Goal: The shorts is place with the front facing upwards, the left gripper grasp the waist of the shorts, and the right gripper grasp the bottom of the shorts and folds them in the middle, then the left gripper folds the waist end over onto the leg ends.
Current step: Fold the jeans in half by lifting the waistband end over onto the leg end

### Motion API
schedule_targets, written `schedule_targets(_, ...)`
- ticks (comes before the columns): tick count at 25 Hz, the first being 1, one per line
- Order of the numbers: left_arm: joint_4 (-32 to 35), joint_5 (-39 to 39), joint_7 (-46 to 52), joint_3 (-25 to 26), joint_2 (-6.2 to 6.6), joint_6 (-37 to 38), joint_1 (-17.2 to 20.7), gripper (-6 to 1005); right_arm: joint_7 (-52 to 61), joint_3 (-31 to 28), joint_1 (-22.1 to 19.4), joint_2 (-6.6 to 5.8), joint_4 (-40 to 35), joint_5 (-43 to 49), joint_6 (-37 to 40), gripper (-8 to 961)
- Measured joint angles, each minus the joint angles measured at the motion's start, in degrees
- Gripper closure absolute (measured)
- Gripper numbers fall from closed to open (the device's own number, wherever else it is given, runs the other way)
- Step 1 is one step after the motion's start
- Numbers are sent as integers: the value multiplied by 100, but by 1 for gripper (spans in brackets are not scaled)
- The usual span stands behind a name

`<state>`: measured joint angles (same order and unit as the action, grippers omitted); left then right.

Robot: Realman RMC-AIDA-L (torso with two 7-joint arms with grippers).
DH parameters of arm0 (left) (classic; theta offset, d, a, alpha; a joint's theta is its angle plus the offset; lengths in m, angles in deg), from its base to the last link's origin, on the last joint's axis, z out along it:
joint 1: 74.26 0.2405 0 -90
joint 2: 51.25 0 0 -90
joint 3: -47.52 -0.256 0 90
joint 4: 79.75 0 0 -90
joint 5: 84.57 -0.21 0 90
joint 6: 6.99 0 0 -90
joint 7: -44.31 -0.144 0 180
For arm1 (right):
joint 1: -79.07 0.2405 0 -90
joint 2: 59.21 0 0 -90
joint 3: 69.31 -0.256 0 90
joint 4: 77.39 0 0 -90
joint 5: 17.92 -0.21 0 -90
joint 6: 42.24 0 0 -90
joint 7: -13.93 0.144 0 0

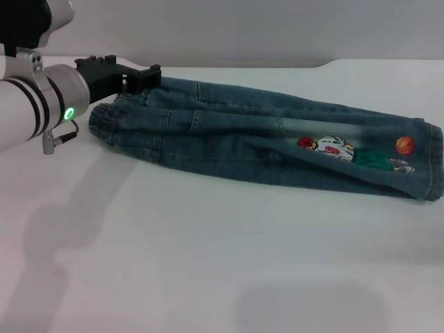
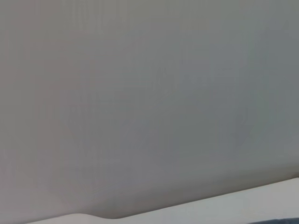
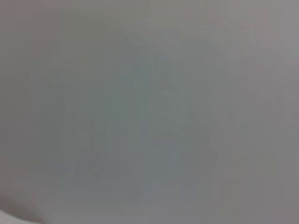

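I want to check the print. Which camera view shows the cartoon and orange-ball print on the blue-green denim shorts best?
The head view: the cartoon and orange-ball print lies face up near the leg ends. The left wrist view shows wall and a table edge; the right wrist view shows only grey.

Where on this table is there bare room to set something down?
The wide white table strip in front of the long blue-green denim shorts, toward the robot, is bare. Crowded: the far left corner, where the black left claw sits at the gathered waistband.
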<state>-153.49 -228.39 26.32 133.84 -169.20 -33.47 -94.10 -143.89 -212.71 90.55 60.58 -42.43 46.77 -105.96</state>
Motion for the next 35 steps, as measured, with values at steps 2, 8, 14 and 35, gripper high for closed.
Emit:
schedule_targets(2,-13,0,5,0,0,-44,-11,156,-217,1,18,1,-90,-137,-2,618)
schedule_targets(8,-66,0,38,-34,-15,-121,-46,156,-481,4,72,1,-340,-553,51,685)
schedule_targets(14,-82,1,47,-56,-25,-170,-65,156,-370,109,183,0,-540,-1023,252,688)
schedule_targets(35,-119,12,51,-91,-18,-428,-146,156,3078,379,-57,-16,1465,-813,4085,718)
